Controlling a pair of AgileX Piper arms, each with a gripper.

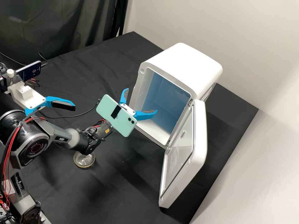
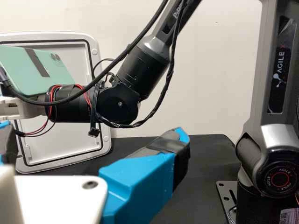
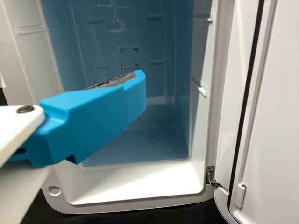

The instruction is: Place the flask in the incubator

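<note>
The white incubator [image 1: 183,67] stands at the right of the bench, its blue inside [image 3: 154,135] bare and its door [image 1: 187,149] swung wide open. The glass flask [image 1: 84,160] stands on the bench at front left, partly hidden under the right arm's wrist. My right gripper [image 1: 136,104] hangs open and empty at the mouth of the incubator, one blue finger [image 3: 93,121] pointing into the chamber. My left gripper [image 1: 51,105] hovers open and empty at the far left, well away from the flask, with one finger [image 2: 149,172] showing in the left wrist view.
A green phone [image 1: 116,115] is strapped on the right arm's wrist. The open door [image 3: 275,116] juts toward the bench's front right edge. A second phone [image 1: 31,71], with cables, is mounted on the left arm's wrist. A black curtain hangs behind.
</note>
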